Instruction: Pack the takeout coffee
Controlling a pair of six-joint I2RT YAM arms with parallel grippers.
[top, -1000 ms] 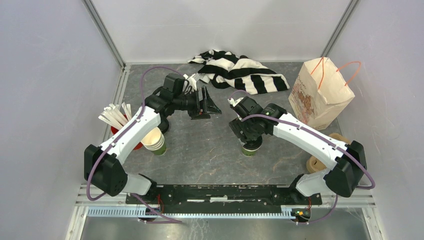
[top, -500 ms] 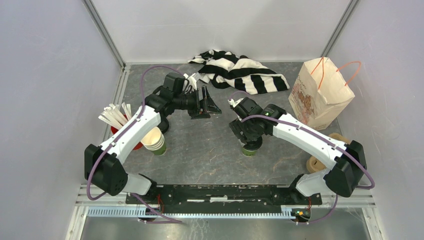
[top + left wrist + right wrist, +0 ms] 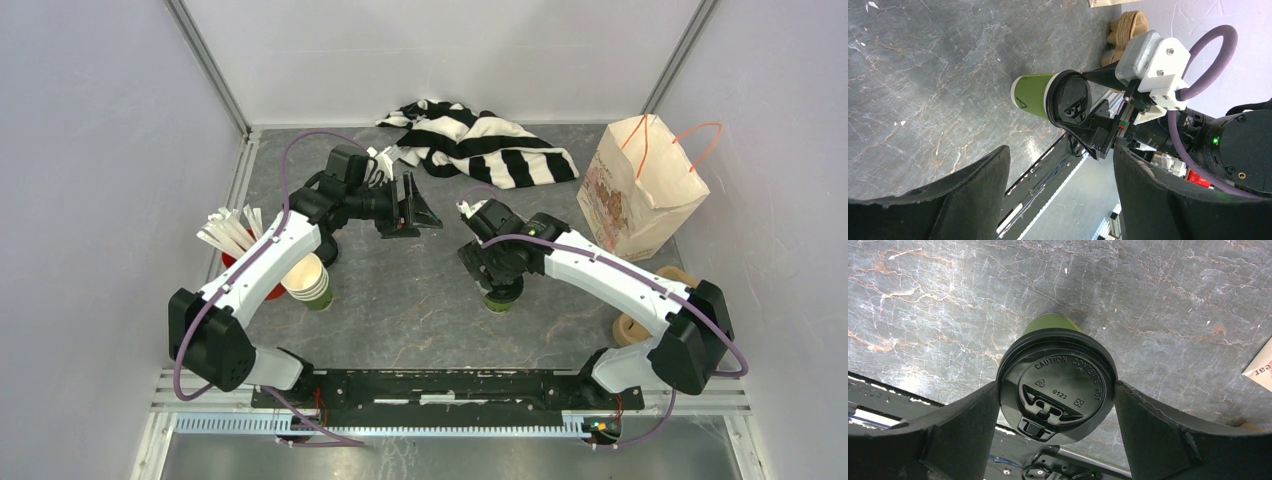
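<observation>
Right wrist: coffee (image 3: 1058, 385) in right claw (image 3: 1057, 391)

The left arm (image 3: 265, 262) and the right arm (image 3: 610, 275) are smooth white plastic shells with fat black round joints. Both are fixed to one long black metal bar (image 3: 450, 385). A thick purple cable (image 3: 1220, 31) runs along each arm, away from that bar. Farthest from the bar are the black left end effector (image 3: 418, 205) and the black right end effector (image 3: 497, 282), each with two wide, dull black fingers (image 3: 1168, 440). Behind the right one sit a white block (image 3: 1160, 65) with small screws and a tiny green light (image 3: 1215, 140).
</observation>
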